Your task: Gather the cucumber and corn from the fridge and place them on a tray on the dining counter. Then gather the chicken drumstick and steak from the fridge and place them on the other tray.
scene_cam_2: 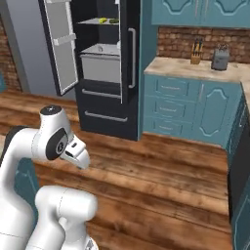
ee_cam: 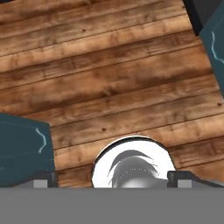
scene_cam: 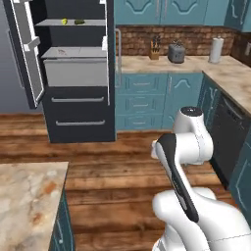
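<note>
The fridge point(scene_cam: 78, 117) point(scene_cam_2: 105, 105) stands across the wooden floor with its left door point(scene_cam: 27, 54) swung open. On its upper shelf lie the yellow corn point(scene_cam: 64, 21) point(scene_cam_2: 102, 20) and, just to its right, the dark green cucumber point(scene_cam: 79, 21) point(scene_cam_2: 113, 21). A corner of the dining counter point(scene_cam: 24, 196) shows at the lower left. My arm is folded near the base, far from the fridge. In the hand view my gripper point(ee_cam: 111, 181) is open, holds nothing and looks down at floor planks. The trays are out of view; the meat shows faintly on the fridge's lower shelf.
Teal cabinets and a stone counter run right of the fridge, carrying a knife block point(scene_cam: 155, 51), a toaster point(scene_cam: 176, 53) and a paper towel roll point(scene_cam: 215, 49). A black dishwasher front point(scene_cam: 230, 137) is at the right. Wooden floor point(scene_cam: 112, 162) lies open between base and fridge.
</note>
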Robot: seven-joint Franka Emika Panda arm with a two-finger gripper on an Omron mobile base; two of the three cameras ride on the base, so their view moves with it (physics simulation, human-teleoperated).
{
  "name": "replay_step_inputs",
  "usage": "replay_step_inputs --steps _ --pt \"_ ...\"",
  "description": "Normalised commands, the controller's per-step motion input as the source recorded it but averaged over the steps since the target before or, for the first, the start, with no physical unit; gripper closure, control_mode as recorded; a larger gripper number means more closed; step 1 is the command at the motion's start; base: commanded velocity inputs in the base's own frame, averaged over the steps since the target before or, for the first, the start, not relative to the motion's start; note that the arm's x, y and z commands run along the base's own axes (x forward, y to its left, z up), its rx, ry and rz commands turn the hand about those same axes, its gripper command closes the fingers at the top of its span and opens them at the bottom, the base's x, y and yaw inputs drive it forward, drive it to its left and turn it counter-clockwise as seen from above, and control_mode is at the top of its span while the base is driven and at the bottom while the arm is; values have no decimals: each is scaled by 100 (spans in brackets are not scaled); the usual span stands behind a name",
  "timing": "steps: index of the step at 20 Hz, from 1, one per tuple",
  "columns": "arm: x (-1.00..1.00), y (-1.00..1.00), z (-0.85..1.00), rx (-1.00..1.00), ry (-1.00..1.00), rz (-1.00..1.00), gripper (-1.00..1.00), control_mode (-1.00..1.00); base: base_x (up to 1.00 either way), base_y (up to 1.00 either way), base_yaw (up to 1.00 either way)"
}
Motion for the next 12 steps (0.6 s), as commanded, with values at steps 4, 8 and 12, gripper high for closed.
replay_step_inputs --steps 4,8,12 --pt "0 0 0 0 0 0 -100 100 100 -23 41" --pt "0 0 0 0 0 0 -100 100 100 -6 34" --pt "0 0 0 0 0 0 -100 100 100 -1 28"
